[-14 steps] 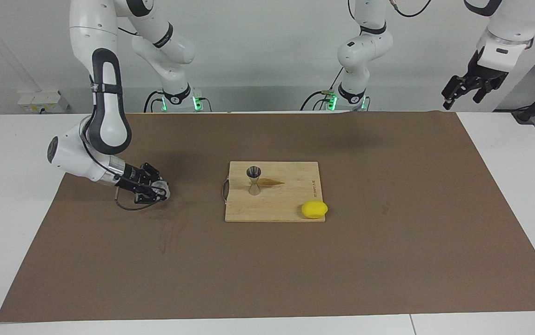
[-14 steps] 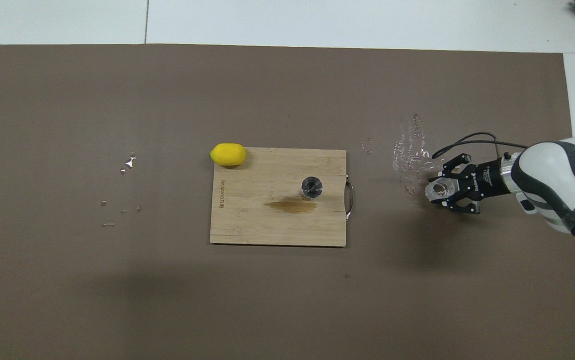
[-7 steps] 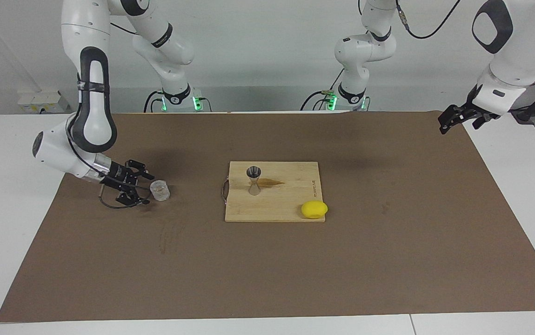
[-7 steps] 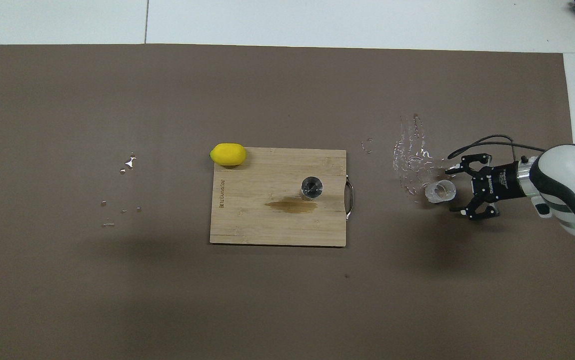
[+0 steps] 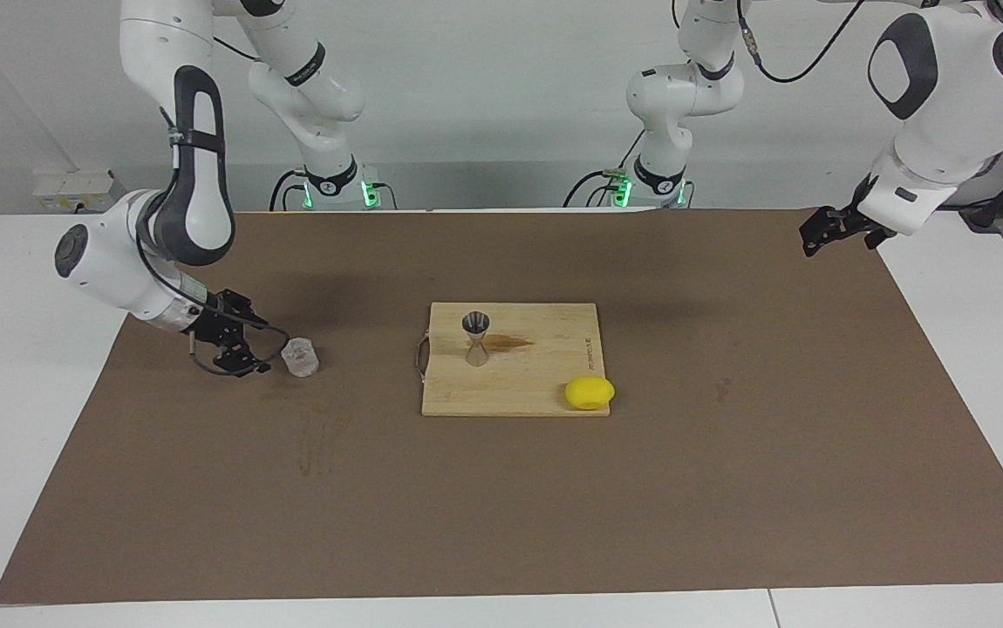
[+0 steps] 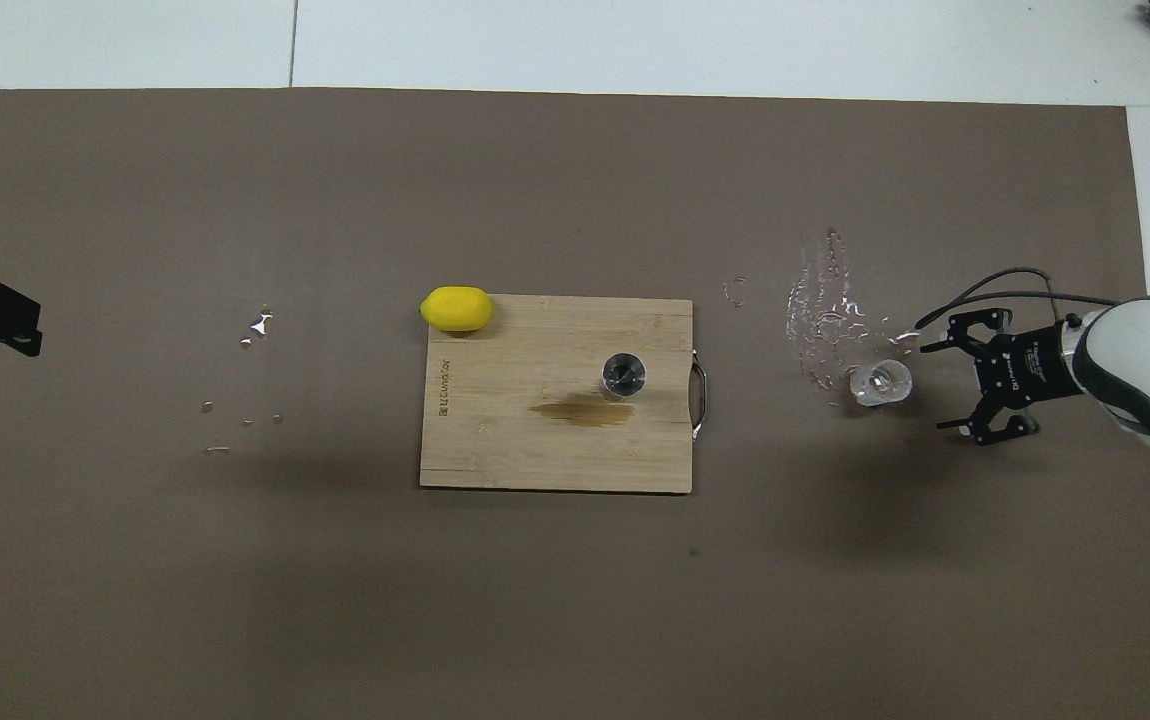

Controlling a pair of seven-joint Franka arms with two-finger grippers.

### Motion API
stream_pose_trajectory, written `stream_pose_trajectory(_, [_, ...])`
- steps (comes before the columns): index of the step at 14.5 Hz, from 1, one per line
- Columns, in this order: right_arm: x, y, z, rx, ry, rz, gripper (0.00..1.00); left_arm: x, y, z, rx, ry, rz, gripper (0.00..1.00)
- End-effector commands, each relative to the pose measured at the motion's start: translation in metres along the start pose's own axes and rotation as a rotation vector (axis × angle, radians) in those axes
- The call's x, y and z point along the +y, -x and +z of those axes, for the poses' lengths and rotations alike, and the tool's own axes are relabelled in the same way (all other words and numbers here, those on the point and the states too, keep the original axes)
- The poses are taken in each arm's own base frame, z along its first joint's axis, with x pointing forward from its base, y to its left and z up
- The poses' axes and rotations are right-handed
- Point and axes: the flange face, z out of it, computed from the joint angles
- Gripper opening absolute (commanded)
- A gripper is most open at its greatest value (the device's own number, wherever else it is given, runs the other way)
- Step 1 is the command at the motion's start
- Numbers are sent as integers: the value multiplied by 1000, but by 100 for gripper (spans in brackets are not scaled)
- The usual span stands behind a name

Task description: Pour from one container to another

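Glass cup (image 5: 300, 358) clear, thick faceted walls, glossy; metal jigger (image 5: 475, 337) silvery-grey, smooth with a dull shine. Cutting board (image 5: 545, 384) pale wood, fine straight grain, matt (one darker wet-looking stain near the jigger), thin metal handle at its edge; lemon (image 5: 590, 392) bright yellow, smooth, slight sheen. Mat (image 5: 728, 488) brown, matt, paper-like, with shiny clear droplets (image 6: 820, 310) by the cup; tabletop (image 5: 972, 349) white, smooth; arms glossy white plastic shells, right gripper (image 6: 970, 385) matt black.
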Motion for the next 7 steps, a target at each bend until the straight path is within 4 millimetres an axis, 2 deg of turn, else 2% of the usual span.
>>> stream_pose_trajectory(1, [-11,13,-20,54,2,-272,100,6,22,3,-6,-23,-1,100])
stream_pose_trajectory(4, [-37,41,-26,104,47,-649,100,2,24,-4,27,-14,-6,100])
stream_pose_trajectory(6, [-47,58,-31,182,146,-803,100,6,21,0,61,9,1,100])
stream_pose_trajectory(7, [-57,73,-32,215,180,-857,100,12,17,-1,85,32,3,100])
